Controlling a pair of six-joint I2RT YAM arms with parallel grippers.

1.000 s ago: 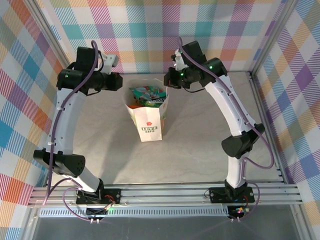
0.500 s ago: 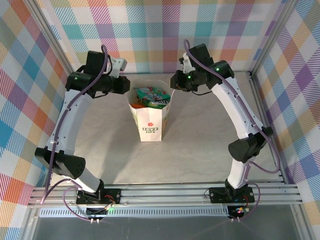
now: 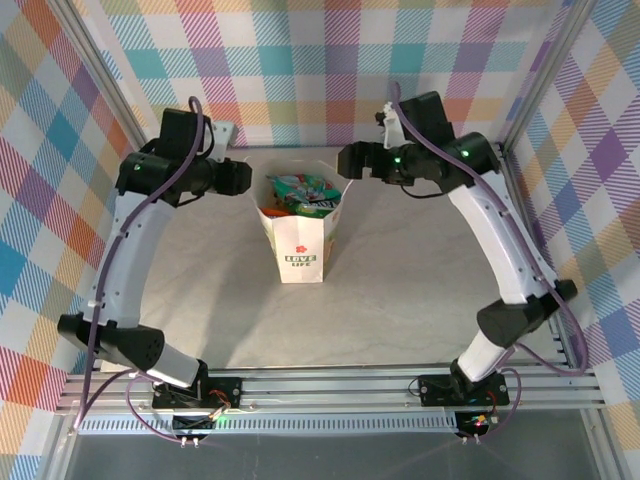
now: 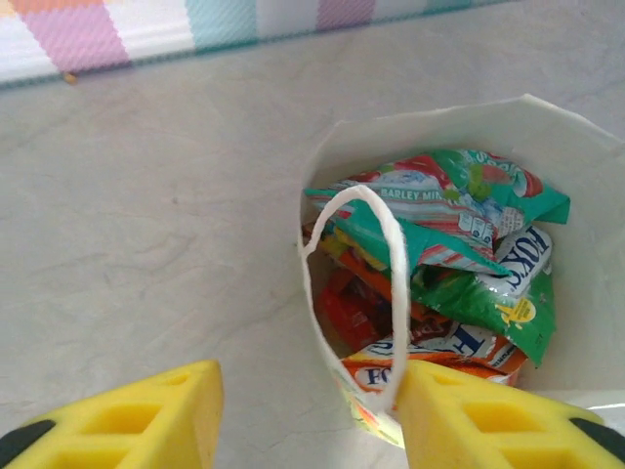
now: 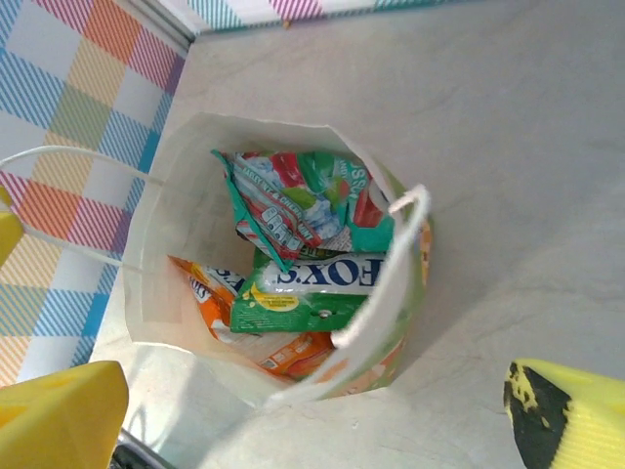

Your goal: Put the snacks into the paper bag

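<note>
Plaid-patterned walls (image 3: 300,60) enclose a pale grey table (image 3: 420,280), and in the top external view the paper bag (image 3: 300,245) is seen standing upright near the table's middle, with the snacks (image 3: 300,192) piled inside its open mouth. The left gripper (image 3: 240,178) is held just beside the bag's left rim and the right gripper (image 3: 350,160) just beside its right rim; both arms are arched high, elbows outward, wrists turned inward toward the bag. In the left wrist view, the yellow fingers (image 4: 146,415) are seen apart, nothing is clamped, and a cord handle (image 4: 381,254) loops over the rim between them, close to one finger. Red, orange, green and teal packets are visible inside. In the right wrist view, the right gripper (image 5: 312,420) is spread wide above the bag, gripping nothing. The filling is judged essentially done, although a full count of packets cannot be made. For a clean release, each claw should be drawn outward and upward, away from the handles, so that no cord is snagged and the bag is not tipped.
</note>
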